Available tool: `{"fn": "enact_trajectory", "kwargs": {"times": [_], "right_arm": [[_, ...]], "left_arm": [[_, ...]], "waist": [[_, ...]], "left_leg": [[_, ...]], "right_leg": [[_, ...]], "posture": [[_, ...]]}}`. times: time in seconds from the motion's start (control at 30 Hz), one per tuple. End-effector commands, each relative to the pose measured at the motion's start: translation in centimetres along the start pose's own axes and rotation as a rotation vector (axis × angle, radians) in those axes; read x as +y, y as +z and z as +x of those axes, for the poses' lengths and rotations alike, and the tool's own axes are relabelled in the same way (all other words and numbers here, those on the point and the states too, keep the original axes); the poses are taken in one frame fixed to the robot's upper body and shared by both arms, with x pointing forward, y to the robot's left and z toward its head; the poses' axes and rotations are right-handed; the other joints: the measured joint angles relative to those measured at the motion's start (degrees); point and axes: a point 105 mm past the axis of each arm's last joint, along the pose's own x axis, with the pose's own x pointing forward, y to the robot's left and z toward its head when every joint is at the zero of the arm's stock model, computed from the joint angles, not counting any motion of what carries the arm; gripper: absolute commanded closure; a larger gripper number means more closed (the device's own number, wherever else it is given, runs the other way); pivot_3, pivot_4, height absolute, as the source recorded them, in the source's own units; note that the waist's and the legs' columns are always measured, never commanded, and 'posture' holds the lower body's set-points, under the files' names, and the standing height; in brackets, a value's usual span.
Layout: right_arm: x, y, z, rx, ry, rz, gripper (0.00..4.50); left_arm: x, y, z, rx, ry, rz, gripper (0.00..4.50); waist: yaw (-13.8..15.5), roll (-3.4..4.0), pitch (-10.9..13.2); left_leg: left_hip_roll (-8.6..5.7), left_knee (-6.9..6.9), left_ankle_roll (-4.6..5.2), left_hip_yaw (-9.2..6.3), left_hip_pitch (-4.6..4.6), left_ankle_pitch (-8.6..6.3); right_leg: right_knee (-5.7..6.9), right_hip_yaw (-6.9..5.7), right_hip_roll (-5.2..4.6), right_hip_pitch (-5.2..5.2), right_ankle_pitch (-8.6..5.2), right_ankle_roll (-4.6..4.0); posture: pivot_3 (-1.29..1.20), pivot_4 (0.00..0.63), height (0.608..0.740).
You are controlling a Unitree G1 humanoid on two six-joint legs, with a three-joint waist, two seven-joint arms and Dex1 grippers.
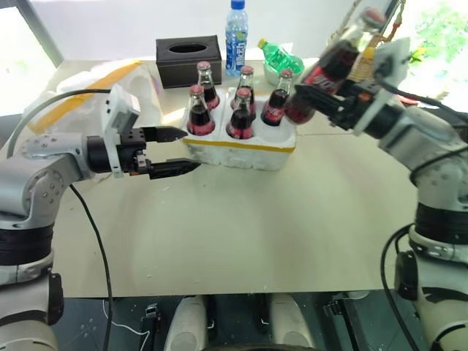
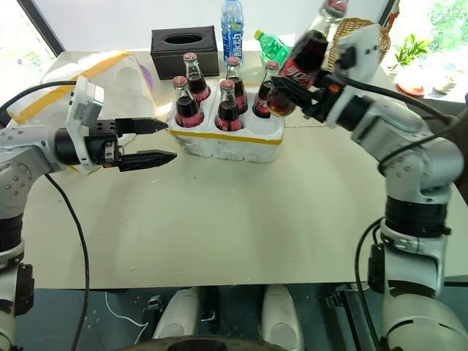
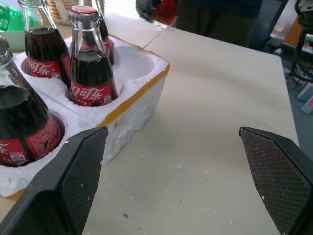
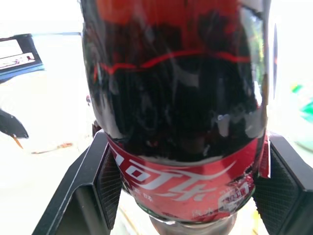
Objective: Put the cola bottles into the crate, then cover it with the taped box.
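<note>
A cola bottle (image 2: pixel 303 62) is clamped between the fingers of the right gripper (image 2: pixel 292 86), held tilted in the air just above the right end of the crate (image 2: pixel 227 142). Five cola bottles (image 2: pixel 208 95) are seated upright in the crate's wells. The left gripper (image 2: pixel 150 140) is held with fingers spread wide and empty, just beside the crate's left end.

Cream table by a bright window, with odds and ends along its far edge

A black tissue box (image 1: pixel 188 60) sits at the back of the pale tabletop (image 1: pixel 241 227). Just beside it stands a tall water bottle (image 1: pixel 235 28) with a blue label and cap. Further along, a green plastic bottle (image 1: pixel 280 56) lies tipped on its side, and a wicker basket (image 2: pixel 356 28) sits at the far corner
</note>
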Motion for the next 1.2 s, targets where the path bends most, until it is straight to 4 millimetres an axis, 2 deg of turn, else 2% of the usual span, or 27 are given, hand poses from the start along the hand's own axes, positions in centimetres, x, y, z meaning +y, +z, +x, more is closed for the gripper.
{"fn": "enact_trajectory", "kwargs": {"times": [0.03,0.2,0.3,0.4,0.43,0.57,0.73,0.87,1.0,1.07,1.13,1.2], "right_arm": [[-0.2,0.1,1.5,-0.027,-0.026,-0.038,1.61],[0.1,-4.4,2.6,0.104,-0.031,-0.058,1.61],[0.4,-6.0,2.8,0.15,-0.03,-0.077,1.61],[-0.3,-7.4,2.9,0.19,-0.07,-0.002,0.17],[-0.4,-7.5,3.0,0.192,-0.078,-0.002,0.02],[-0.8,-5.8,2.5,0.15,-0.086,-0.027,0.02],[-1.1,-1.1,-1.1,0.098,-0.009,-0.107,0.02],[-1.4,2.1,-5.1,0.135,0.078,-0.116,0.02],[-1.3,3.6,-7.3,0.164,0.139,-0.129,0.02],[-1.2,4.0,-7.4,0.159,0.167,-0.132,0.02],[-0.6,4.2,-7.3,0.156,0.221,-0.138,0.02],[0.0,3.8,-7.2,0.161,0.271,-0.143,0.02]], "left_arm": [[0.0,1.4,-0.1,-0.029,0.008,0.059,0.0],[0.1,1.7,-0.2,-0.031,0.014,0.068,0.0],[0.2,1.7,-0.3,-0.03,0.02,0.07,0.0],[0.3,1.6,-0.6,-0.025,0.028,0.068,0.0],[0.3,1.6,-0.8,-0.02,0.036,0.067,0.0],[0.7,1.6,-2.4,-0.007,0.088,0.071,0.0],[1.6,4.9,-7.2,-0.073,0.25,0.069,0.0],[1.7,5.9,-13.0,0.033,0.41,0.095,0.0],[2.8,4.1,-19.9,0.23,0.578,0.058,0.0],[3.6,2.1,-23.3,0.399,0.637,0.043,0.0],[4.0,0.5,-25.3,0.522,0.649,0.017,0.0],[4.7,-0.4,-26.3,0.582,0.667,0.008,0.0]], "waist": [[0.0,0.0,0.0],[-0.2,0.0,0.0],[-0.3,0.0,0.0],[-0.4,-0.01,0.0],[-0.5,-0.01,0.0],[-0.5,-0.01,0.0],[-0.3,0.0,0.0],[-0.6,-0.01,0.0],[-0.9,-0.02,0.0],[-1.0,-0.01,0.0],[-0.9,0.0,0.0],[-0.6,0.0,0.0]], "left_leg": [[0.0,0.0,0.0,0.0,-0.01,0.0],[-0.03,-0.02,0.0,0.02,-0.12,0.0],[-0.03,-0.08,0.0,0.03,-0.12,0.0],[-0.02,-0.11,-0.01,0.03,-0.12,0.01],[-0.02,-0.11,-0.01,0.04,-0.1,0.01],[0.0,-0.1,-0.05,0.05,-0.06,0.03],[0.02,-0.1,-0.06,0.0,-0.13,0.03],[0.01,-0.27,-0.05,0.05,-0.07,0.02],[0.0,-0.82,-0.15,0.3,0.3,0.08],[0.04,-0.91,-0.14,0.33,0.36,0.06],[0.1,-0.97,-0.14,0.34,0.38,0.05],[0.14,-1.0,-0.15,0.37,0.37,0.05]], "right_leg": [[0.0,0.0,-0.02,0.0,0.0,0.0],[0.0,-0.01,-0.07,-0.08,0.01,0.02],[0.02,-0.01,-0.06,-0.12,0.01,0.02],[0.02,-0.01,-0.04,-0.12,0.01,0.02],[0.01,-0.01,-0.03,-0.11,0.01,0.02],[-0.01,0.0,-0.05,-0.1,0.01,0.02],[-0.01,-0.01,-0.08,-0.16,0.0,0.02],[-0.18,-0.01,-0.08,-0.15,0.0,0.02],[-0.23,0.01,-0.13,-0.16,-0.08,-0.13],[-0.19,-0.01,-0.05,-0.21,-0.17,-0.3],[-0.07,-0.02,-0.03,-0.3,-0.35,-0.62],[-0.01,-0.02,-0.05,-0.34,-0.37,-0.67]], "posture": [[0.0,0.15,0.74],[0.0,0.15,0.74],[0.0,0.15,0.74],[0.0,0.15,0.74],[0.0,0.15,0.74],[0.0,0.15,0.74],[0.0,0.15,0.74],[0.0,0.15,0.74],[0.0,0.15,0.74],[0.0,0.15,0.74],[0.0,0.15,0.74],[0.0,0.15,0.74]]}}
